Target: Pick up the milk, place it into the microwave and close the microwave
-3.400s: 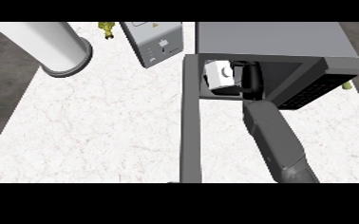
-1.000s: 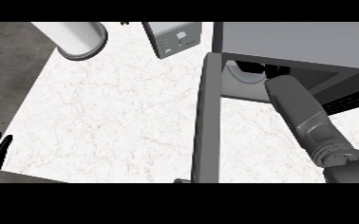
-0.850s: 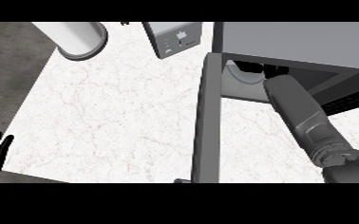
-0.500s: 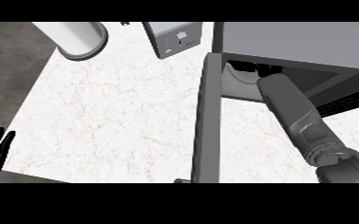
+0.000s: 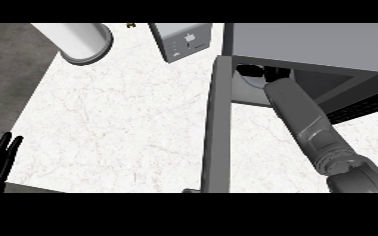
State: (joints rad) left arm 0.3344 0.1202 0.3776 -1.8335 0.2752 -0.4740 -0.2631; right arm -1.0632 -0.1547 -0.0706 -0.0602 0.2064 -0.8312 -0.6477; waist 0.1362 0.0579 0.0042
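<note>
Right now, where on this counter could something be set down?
The broad patch of counter between the white cylinder, grey box, microwave door and resting left hand is bare. The microwave is crowded by the right hand.

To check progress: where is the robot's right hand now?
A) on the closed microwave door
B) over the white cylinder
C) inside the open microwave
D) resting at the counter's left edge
C: the right hand shows inside the microwave, whose door stands open.

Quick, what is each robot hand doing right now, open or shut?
Left robot hand: open, resting fingers up at the lower left edge.
Right robot hand: deep inside the microwave, cannot tell open or shut.
</note>
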